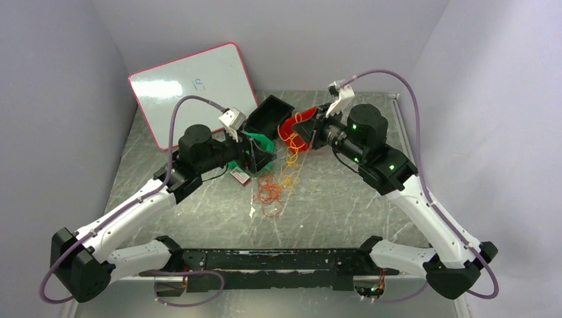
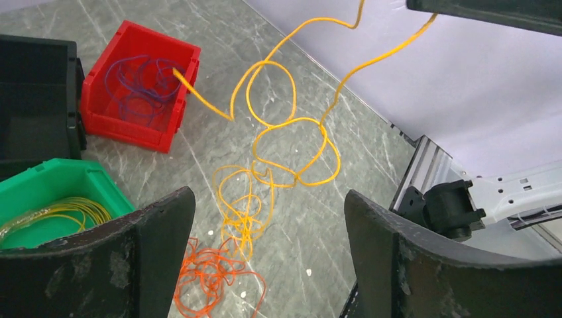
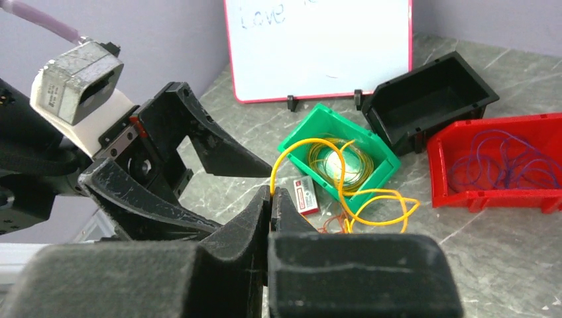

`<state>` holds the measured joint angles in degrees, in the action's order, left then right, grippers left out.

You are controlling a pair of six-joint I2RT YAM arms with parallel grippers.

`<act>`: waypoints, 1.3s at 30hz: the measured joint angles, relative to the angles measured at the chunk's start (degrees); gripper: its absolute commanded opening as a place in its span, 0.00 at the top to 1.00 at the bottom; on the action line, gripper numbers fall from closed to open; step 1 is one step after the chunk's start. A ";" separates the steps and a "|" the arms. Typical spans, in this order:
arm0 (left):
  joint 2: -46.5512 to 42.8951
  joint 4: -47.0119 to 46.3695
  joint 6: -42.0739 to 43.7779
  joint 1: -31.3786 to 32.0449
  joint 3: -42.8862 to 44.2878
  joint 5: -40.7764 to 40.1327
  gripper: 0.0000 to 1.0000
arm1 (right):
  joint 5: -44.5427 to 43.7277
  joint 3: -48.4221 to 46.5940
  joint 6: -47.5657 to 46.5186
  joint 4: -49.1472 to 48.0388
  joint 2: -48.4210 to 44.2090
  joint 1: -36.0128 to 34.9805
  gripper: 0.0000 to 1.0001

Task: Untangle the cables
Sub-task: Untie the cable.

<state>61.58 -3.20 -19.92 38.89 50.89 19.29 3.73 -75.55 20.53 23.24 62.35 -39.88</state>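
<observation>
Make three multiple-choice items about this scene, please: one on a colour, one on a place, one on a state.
1. What colour are the thin cables inside the red bin?
A) green
B) white
C) blue-purple

2. Where does the coil of yellow cable lie?
A) in the green bin
B) in the black bin
C) in the red bin

3. In what state is the right gripper?
A) open and empty
B) shut on a yellow cable
C) open around a bin

Answers:
1 C: the left wrist view shows blue-purple loops in that bin.
2 A: the right wrist view shows the coil inside the green bin, and the black bin looks empty.
3 B: its fingers meet, and the yellow cable rises from between them.
</observation>
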 measured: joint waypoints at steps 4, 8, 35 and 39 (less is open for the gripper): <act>0.63 -1.51 -0.13 0.09 0.46 0.02 0.14 | -1.20 0.24 0.20 -1.07 -1.86 0.00 1.00; 1.22 -2.49 -0.22 0.20 1.77 0.15 0.14 | -3.06 1.31 2.23 -3.45 -3.69 0.00 1.00; 10.58 -10.32 2.60 2.01 11.78 8.90 0.48 | 1.62 3.04 10.73 -8.98 -1.27 0.00 1.00; 12.07 -10.67 2.58 2.27 13.60 9.66 0.76 | 2.32 3.06 11.17 -9.27 -0.94 0.00 1.00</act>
<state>73.65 -13.87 -17.34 41.17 64.49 28.95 6.04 -72.49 31.70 13.98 61.41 -39.88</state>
